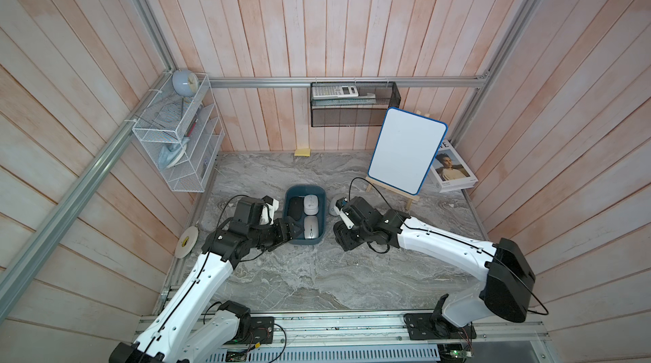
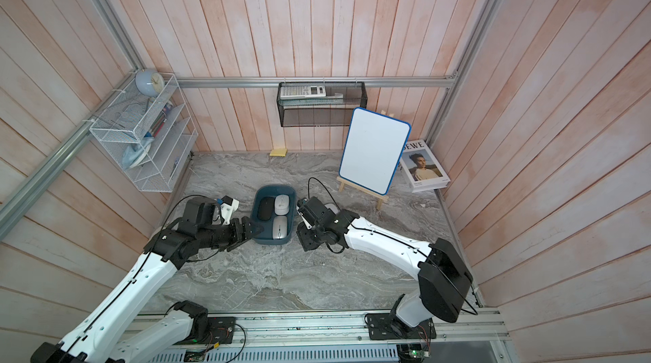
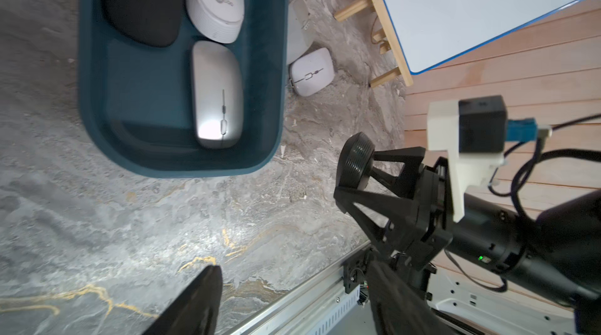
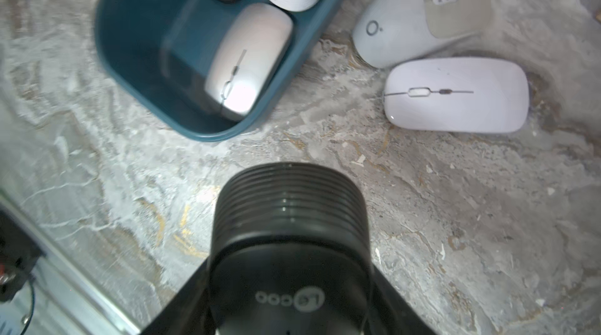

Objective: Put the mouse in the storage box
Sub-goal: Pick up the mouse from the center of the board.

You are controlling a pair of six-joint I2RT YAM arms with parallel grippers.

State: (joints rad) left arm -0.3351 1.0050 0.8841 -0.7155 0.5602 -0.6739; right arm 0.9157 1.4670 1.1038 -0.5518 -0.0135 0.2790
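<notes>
Nearest, the right gripper (image 3: 361, 180) hangs just above the marble table (image 1: 317, 273), clamped on a black ribbed mouse (image 4: 287, 219) that fills the low middle of the right wrist view. It is near the storage box (image 1: 305, 242) but outside it.

The left gripper (image 1: 294, 231) sits at the box's near left corner. The left wrist view shows both fingers, spread wide apart. Its jaws look parted with nothing between them, though I would not swear to it.

The teal box holds three mice:
- a silver mouse (image 1: 310, 227) at the near end
- a white ribbed mouse (image 1: 310, 204) behind it
- a flat black mouse (image 1: 295, 208) beside that one

Just right of the box, a white slim mouse (image 4: 455, 94) and a pale grey mouse (image 4: 419, 15) lie on the table, close together. In both top views the right wrist hides much of them.

Farther back, a whiteboard (image 1: 407, 150) leans on a small easel (image 1: 410, 199), partly covering a book (image 1: 452, 171).

On the back wall a black mesh basket (image 1: 355, 114) carries a calculator (image 1: 334, 91). What is in the white wire rack (image 1: 176, 139) is too jumbled to name.
</notes>
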